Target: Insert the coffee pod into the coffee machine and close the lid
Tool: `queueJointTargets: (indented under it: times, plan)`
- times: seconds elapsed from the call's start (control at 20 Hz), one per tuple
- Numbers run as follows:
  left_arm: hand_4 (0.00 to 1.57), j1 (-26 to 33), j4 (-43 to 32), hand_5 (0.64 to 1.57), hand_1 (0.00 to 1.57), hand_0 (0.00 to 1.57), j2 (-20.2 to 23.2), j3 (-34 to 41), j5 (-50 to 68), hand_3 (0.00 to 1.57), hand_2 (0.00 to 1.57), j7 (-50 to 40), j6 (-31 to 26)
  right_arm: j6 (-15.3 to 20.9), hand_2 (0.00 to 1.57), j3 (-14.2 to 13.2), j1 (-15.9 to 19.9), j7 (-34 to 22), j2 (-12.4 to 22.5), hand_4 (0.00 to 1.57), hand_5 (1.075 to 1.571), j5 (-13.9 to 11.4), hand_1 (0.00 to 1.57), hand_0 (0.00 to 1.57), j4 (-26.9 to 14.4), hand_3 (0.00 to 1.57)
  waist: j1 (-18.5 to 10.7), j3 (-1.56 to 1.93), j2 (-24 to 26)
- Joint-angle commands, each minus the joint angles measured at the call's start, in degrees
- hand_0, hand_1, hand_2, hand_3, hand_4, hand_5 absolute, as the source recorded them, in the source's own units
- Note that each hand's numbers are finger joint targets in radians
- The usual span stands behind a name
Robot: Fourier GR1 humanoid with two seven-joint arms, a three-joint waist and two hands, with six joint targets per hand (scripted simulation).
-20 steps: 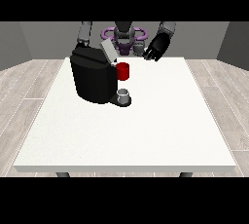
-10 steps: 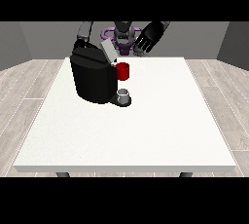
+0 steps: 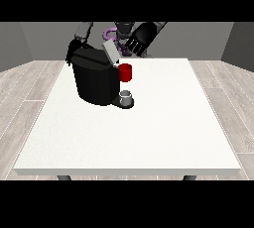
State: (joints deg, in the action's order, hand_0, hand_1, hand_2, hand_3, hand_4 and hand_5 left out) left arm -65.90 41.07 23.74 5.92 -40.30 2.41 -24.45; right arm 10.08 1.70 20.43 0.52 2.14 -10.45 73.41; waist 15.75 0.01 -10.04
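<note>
The black coffee machine point(image 3: 94, 81) stands on the white desk point(image 3: 149, 133) toward its far side, at about 10 o'clock from the desk's centre. Its grey lid point(image 3: 111, 52) is raised and tilted, which leaves the machine open for closing. A red part point(image 3: 125, 72) sits at the machine's front, above a small grey cup point(image 3: 127, 96) on the base at 5 o'clock; whether the pod is already loaded cannot be told.

The robot hand at the view's right point(image 3: 138, 39) hovers just beyond the lid at 1 o'clock, fingers curled and holding nothing seen, probably on its way to put the pod in. The robot hand at the view's left point(image 3: 72, 49) is mostly hidden behind the machine; its state cannot be told.

No brand, label or writing can be read.
</note>
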Motion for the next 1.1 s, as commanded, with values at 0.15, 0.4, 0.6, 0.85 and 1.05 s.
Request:
queueJointTargets:
  times: [0.15,0.4,0.6,0.85,1.05]
  plan:
    - [0.48,-0.9,-1.3,1.571,1.29,1.29,1.6,0.4,-0.7,1.26,1.32,2.0,0.5,-0.7,0.0,-2.3,0.6,-0.1,1.6,0.26,1.571,1.4,0.0,0.0,2.0,0.0,1.1,0.01,-2.6]
    - [0.47,-5.1,-2.0,1.571,1.19,1.19,1.7,0.5,-1.4,1.23,1.27,0.7,0.8,-1.4,0.0,-4.1,5.1,-1.0,3.0,0.0,1.571,2.3,0.0,0.0,1.7,0.0,2.1,0.02,-6.1]
    - [0.46,-5.2,-2.0,1.571,1.2,1.2,-0.3,0.4,-0.8,1.23,1.26,0.5,0.0,0.1,0.0,-6.8,7.1,-1.3,4.1,0.12,1.571,2.4,0.0,0.0,-0.7,0.0,-0.3,0.02,-6.6]
    - [0.42,-5.0,-4.1,1.571,1.24,1.24,-0.5,0.4,-1.7,1.23,1.28,1.0,1.5,1.9,0.0,-2.0,5.6,-4.6,0.9,0.0,1.571,-0.9,0.0,0.0,1.9,0.0,2.0,-0.01,-6.3]
    - [0.43,-6.9,-4.2,1.571,1.19,1.19,0.2,1.3,-0.8,1.19,1.23,-0.2,-0.9,-1.1,0.0,-4.4,4.7,0.4,3.1,0.15,1.571,1.6,0.0,0.0,-0.7,0.0,1.5,0.03,-7.1]
